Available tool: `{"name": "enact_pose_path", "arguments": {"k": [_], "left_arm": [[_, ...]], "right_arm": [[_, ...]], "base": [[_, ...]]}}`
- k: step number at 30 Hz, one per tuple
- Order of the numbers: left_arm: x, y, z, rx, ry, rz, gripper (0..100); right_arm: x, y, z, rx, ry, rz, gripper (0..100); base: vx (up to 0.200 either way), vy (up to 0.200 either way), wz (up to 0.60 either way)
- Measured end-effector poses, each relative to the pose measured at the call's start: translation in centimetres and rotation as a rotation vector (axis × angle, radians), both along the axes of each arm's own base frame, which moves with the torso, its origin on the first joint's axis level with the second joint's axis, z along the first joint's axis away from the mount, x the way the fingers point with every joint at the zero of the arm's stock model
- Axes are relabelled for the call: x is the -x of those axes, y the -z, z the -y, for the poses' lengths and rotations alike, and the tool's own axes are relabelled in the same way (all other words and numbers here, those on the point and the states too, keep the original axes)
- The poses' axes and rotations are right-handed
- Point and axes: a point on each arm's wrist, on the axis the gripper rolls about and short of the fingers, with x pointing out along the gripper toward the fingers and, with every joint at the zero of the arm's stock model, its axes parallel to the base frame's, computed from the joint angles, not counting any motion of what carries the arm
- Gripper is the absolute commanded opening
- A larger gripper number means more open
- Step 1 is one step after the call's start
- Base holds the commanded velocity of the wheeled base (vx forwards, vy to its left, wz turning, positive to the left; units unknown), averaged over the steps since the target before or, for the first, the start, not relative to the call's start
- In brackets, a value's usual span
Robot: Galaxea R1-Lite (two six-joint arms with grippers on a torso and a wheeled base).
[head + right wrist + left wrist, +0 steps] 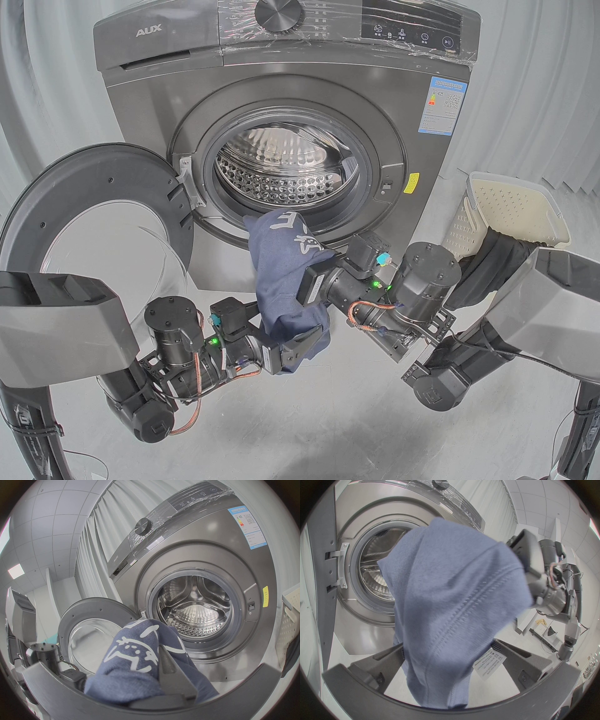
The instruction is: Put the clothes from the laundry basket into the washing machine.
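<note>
Head view, taken as a clock face.

- The washing machine (144, 106) fills the 12 o'clock half. Its round door (94, 206) is swung fully open, at 9 o'clock of the drum (281, 162). You can see bare perforated steel inside the drum.
- The blue garment (281, 275), with white print on its upper part, hangs in the air at 6 o'clock of the drum opening. Its top overlaps the lower rim of the opening, and all of it is outside the drum.
- The right gripper (305, 275) meets the garment from 3 o'clock, at about mid-height. In the right wrist view one of its fingers (170, 673) presses into bunched cloth and the other is buried under the fabric, so you have a closed pinch on the garment here.
- The left gripper (447, 648) sits at 6 o'clock of the garment. Its fingers (378, 667) are spread wide with the lower hem hanging loose between them, and they grip nothing. A white care label (489, 662) dangles near one finger.
- The laundry basket (519, 206) is pale and perforated. It stands on the floor at 3 o'clock of the machine, tilted, with dark clothes (494, 262) spilling over its near rim.
</note>
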Motion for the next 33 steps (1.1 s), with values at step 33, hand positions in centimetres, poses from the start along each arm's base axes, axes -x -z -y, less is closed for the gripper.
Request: {"name": "enact_pose_path", "arguments": {"k": [33], "left_arm": [[-5.8, 0.4, 1.1, 0.064, -0.194, 0.098, 100]], "right_arm": [[1.9, 0.4, -0.5, 0.014, -0.03, -0.033, 0]], "base": [[0.0, 0.0, 0.0]]}}
